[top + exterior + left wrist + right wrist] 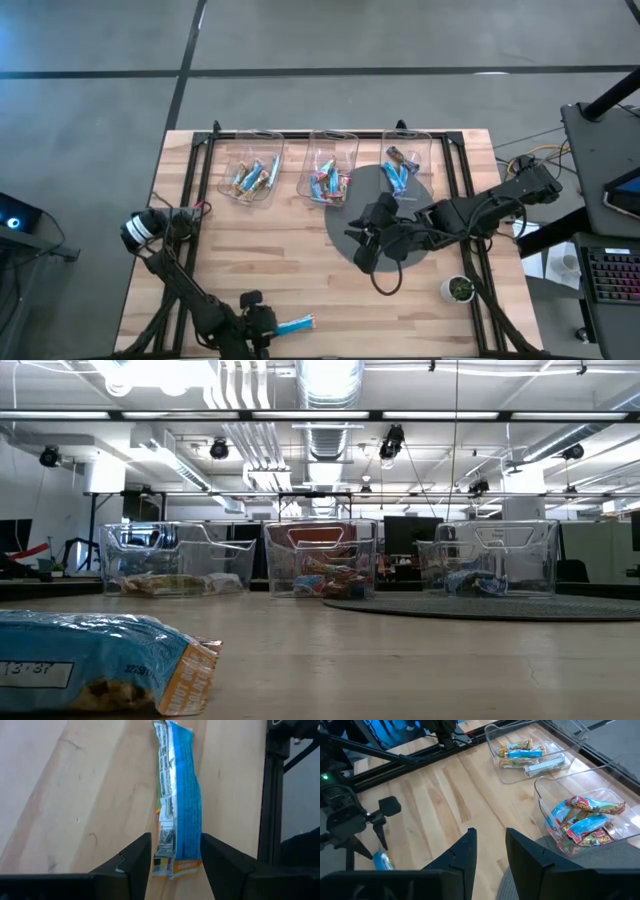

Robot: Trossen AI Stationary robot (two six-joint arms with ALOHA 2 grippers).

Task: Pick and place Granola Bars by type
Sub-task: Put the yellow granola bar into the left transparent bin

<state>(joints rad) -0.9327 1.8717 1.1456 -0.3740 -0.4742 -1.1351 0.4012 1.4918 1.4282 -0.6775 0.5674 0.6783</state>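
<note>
One bright blue granola bar (177,795) lies flat on the wooden table near its front edge; it also shows in the high view (296,324) and the low view (100,670). My left gripper (175,842) is open and low over the table, one finger on each side of the bar's near end (172,865). My right gripper (491,837) is nearly shut and empty above the grey round mat (350,205), in front of the bins. Other bars lie in three clear bins: left (250,168), middle (330,170) and right (405,160). My left gripper's fingers (137,862) slant steeply down to the table, close beside the two long edges of the blue bar's near end. The bar lies flat and undented. Whether the fingers touch it I cannot tell.
The three bins stand in a row along the table's far edge, and the right one rests partly on the mat. A small white pot (459,289) sits near the right front corner. A black frame rail (272,795) runs along the table edge beside the bar.
</note>
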